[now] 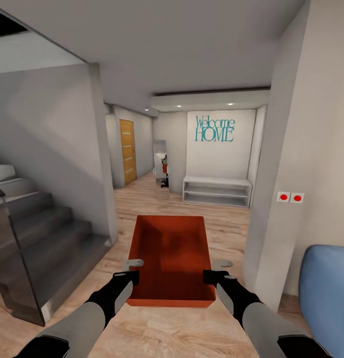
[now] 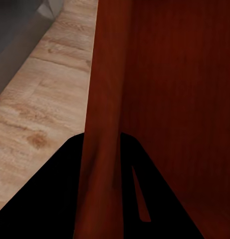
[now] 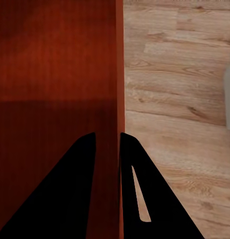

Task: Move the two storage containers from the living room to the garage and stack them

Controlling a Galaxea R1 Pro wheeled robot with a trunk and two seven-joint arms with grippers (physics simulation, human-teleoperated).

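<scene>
Matt, smooth red-orange container (image 1: 172, 258); light wood-plank floor (image 1: 231, 223); dark, glossy stairs (image 1: 43, 233).

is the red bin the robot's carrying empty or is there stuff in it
Empty. The head view looks straight into the storage container and shows only its bare red floor and walls; both wrist views show plain red inner walls too.

Both arms reach forward, level and parallel. The left gripper (image 1: 128, 276) and right gripper (image 1: 212, 276) each pinch a container (image 1: 172, 258) side wall
</scene>
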